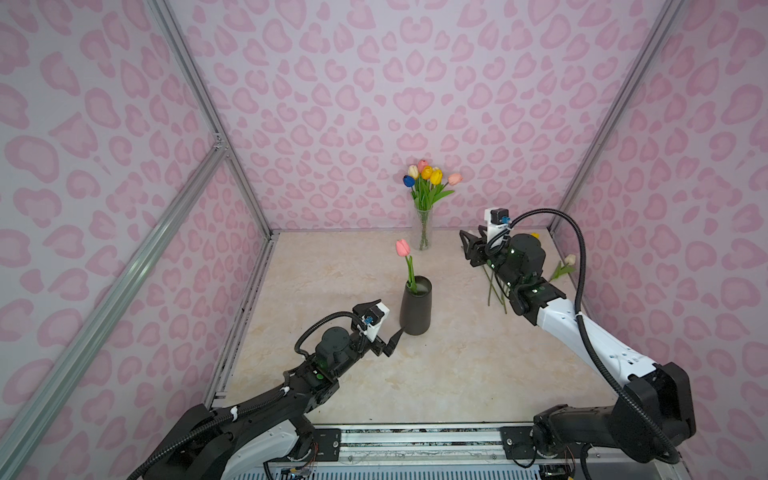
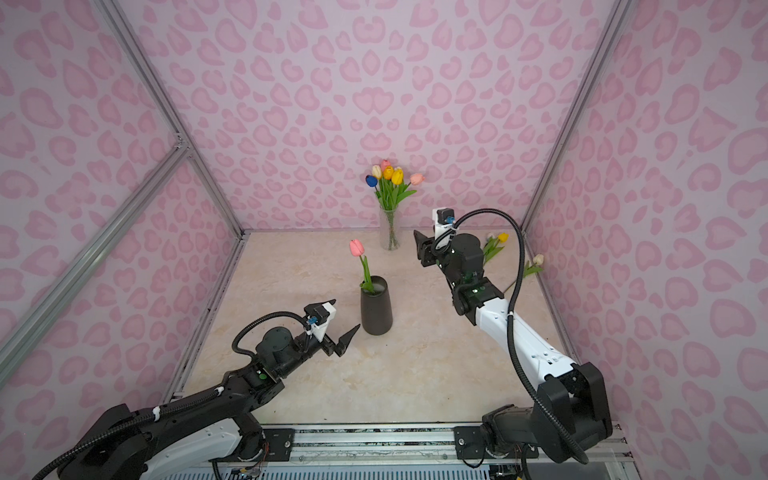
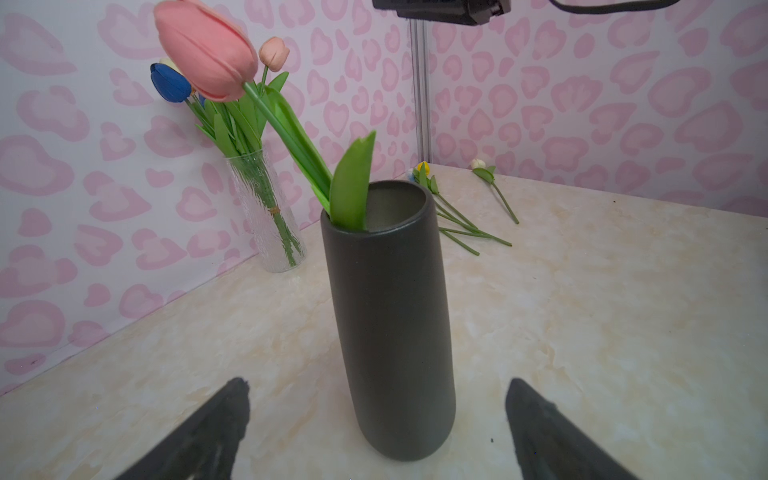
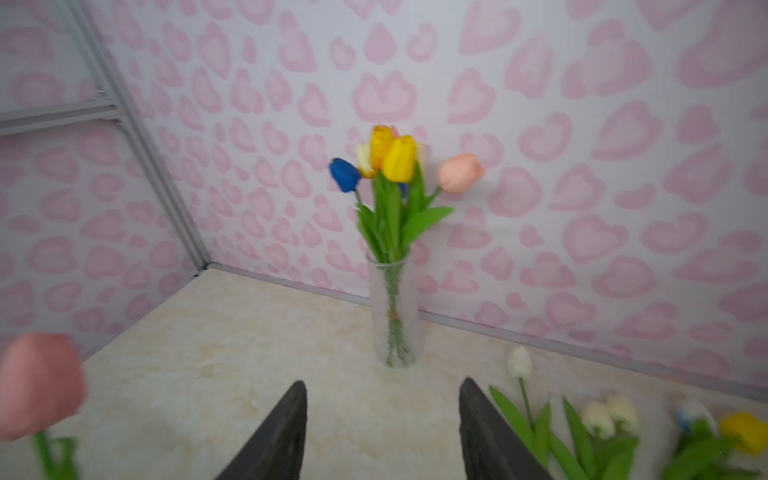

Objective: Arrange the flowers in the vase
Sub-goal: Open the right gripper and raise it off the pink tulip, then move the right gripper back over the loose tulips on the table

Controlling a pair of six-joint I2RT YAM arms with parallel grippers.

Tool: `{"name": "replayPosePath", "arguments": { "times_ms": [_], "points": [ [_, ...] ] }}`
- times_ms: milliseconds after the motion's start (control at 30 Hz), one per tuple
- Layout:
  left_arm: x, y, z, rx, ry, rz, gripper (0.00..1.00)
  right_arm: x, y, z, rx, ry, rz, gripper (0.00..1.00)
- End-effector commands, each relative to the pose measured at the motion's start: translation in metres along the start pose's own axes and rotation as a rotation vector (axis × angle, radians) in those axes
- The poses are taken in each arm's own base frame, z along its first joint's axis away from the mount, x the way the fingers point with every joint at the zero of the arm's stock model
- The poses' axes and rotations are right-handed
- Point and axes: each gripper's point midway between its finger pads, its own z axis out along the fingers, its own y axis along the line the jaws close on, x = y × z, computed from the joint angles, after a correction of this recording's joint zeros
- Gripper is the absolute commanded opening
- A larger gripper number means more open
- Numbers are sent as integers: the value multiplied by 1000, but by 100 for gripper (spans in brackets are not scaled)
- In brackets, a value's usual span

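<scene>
A dark grey vase [image 1: 415, 309] [image 2: 376, 309] [image 3: 386, 316] stands mid-table with one pink tulip [image 1: 402, 247] [image 2: 356, 247] [image 3: 208, 50] [image 4: 39, 382] leaning in it. My left gripper [image 1: 390, 316] [image 2: 346, 313] [image 3: 376, 380] is open just left of the vase's base, its fingers apart on either side without touching. My right gripper [image 1: 467, 247] [image 2: 419, 248] [image 4: 384, 381] is open and empty, raised above the back right of the table. Loose flowers [image 1: 496, 291] [image 2: 503, 237] [image 3: 457, 216] [image 4: 598, 419] lie on the table beneath and beside the right arm, partly hidden by it.
A clear glass vase [image 1: 422, 232] [image 2: 390, 232] [image 3: 266, 216] [image 4: 392, 307] with a bouquet of yellow, blue, cream and pink tulips stands against the back wall. A white tulip [image 1: 569, 259] [image 2: 538, 259] lies near the right wall. Pink patterned walls close in three sides.
</scene>
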Motion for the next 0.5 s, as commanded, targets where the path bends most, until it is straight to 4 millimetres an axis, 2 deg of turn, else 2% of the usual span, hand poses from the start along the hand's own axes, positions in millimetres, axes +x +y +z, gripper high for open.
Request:
{"name": "replayPosePath", "arguments": {
  "times_ms": [0, 33, 200, 300, 400, 467],
  "points": [
    [-15, 4, 0, -16, -51, 3, 97, 56, -74, -2, 215, 218, 183, 58],
    [-15, 5, 0, -21, -51, 5, 97, 66, -94, -5, 249, 234, 221, 58],
    [-15, 6, -1, -29, -51, 5, 97, 100, -160, -29, 456, 265, 318, 60],
    [-17, 6, -1, -31, -55, 5, 97, 123, -194, -45, 639, 401, 243, 73],
    [-16, 7, -2, -34, -54, 7, 97, 126, -218, -61, 814, 509, 171, 97],
    [-16, 7, -2, -34, -56, 8, 97, 125, -231, -71, 886, 452, 243, 97]
  ]
}}
